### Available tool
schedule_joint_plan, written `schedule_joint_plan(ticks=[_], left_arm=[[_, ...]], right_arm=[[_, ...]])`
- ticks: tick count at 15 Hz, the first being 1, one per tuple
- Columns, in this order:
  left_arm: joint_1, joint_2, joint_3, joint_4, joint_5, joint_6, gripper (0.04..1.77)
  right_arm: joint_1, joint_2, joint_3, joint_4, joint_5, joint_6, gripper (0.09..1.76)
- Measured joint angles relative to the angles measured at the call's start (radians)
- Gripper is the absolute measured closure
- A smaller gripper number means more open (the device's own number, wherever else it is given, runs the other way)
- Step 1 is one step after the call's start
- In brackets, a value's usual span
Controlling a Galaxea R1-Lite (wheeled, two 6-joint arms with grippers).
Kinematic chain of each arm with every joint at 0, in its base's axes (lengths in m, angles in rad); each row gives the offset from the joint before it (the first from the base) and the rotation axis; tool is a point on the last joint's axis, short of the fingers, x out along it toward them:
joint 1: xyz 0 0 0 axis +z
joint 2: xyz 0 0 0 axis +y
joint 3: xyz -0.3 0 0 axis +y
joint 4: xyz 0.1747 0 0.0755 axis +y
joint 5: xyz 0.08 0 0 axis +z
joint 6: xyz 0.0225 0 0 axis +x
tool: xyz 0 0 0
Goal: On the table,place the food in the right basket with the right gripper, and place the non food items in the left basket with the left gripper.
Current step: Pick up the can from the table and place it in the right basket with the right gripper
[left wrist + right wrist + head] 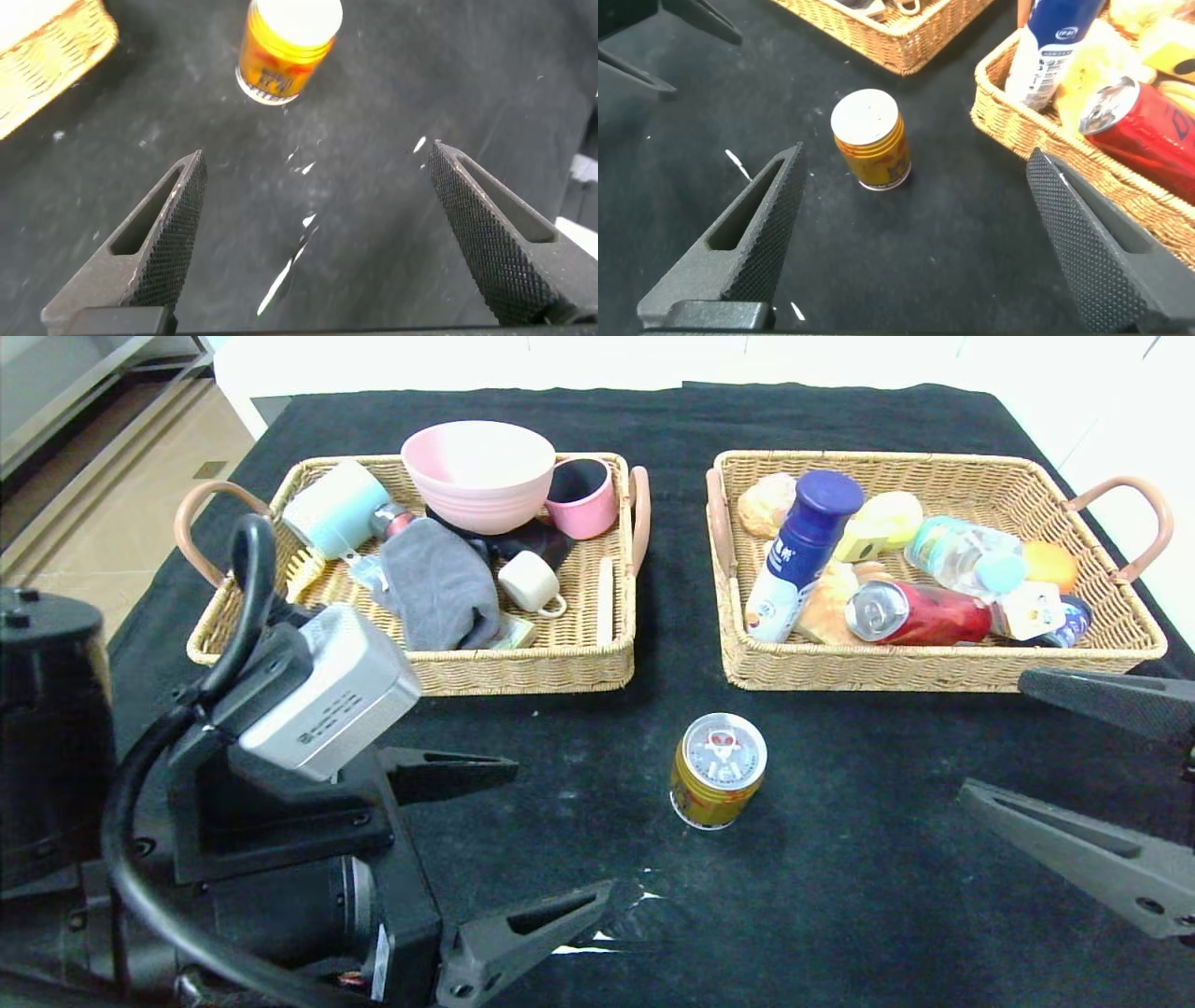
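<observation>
Sorting looks nearly finished: only one item, a gold drink can [717, 770], stands upright alone on the black bench [840, 896], ahead of both grippers and between them. Being a drink, it likely counts as food, so it belongs to the right gripper [1074, 747], which hangs spread wide and empty well above the bench, with the can a little ahead of it and to its inner side. In the right wrist view the can [869, 139] sits just beyond the gap between the fingers, slightly off centre, untouched. The left gripper [551, 835] is also released and holds nothing; the can is ahead of it, toward its inner side.

The left basket [523, 677], beyond the left gripper, holds a pink bowl [478, 471], a pink cup [583, 497], a pale blue cup [334, 509], a grey cloth [437, 586] and a small cream cup [528, 581]. The right basket [934, 672], beyond the right gripper, holds a blue-capped bottle [798, 553], a red can [920, 613], bread rolls [766, 504], a clear water bottle [962, 555] and an orange [1050, 563].
</observation>
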Motion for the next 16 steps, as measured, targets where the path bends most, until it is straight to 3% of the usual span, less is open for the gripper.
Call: schedule_joint_plan(ticks=[2, 7, 13, 16], left_arm=[[0.029, -0.019, 0.052, -0.076, 0.0, 0.013, 0.1], [0.083, -0.029, 0.111, -0.117, -0.005, 0.008, 0.1], [0.096, -0.021, 0.132, -0.158, -0.008, 0.009, 0.1], [0.111, -0.023, 0.129, -0.158, -0.006, 0.012, 0.09]], right_arm=[[0.001, 0.005, 0.002, 0.0, -0.001, 0.0, 0.14], [0.003, 0.022, 0.008, -0.005, -0.001, -0.001, 0.14], [0.032, 0.049, 0.014, 0.0, -0.004, -0.001, 0.14], [0.117, 0.07, 0.0, 0.002, -0.137, 0.003, 0.14]])
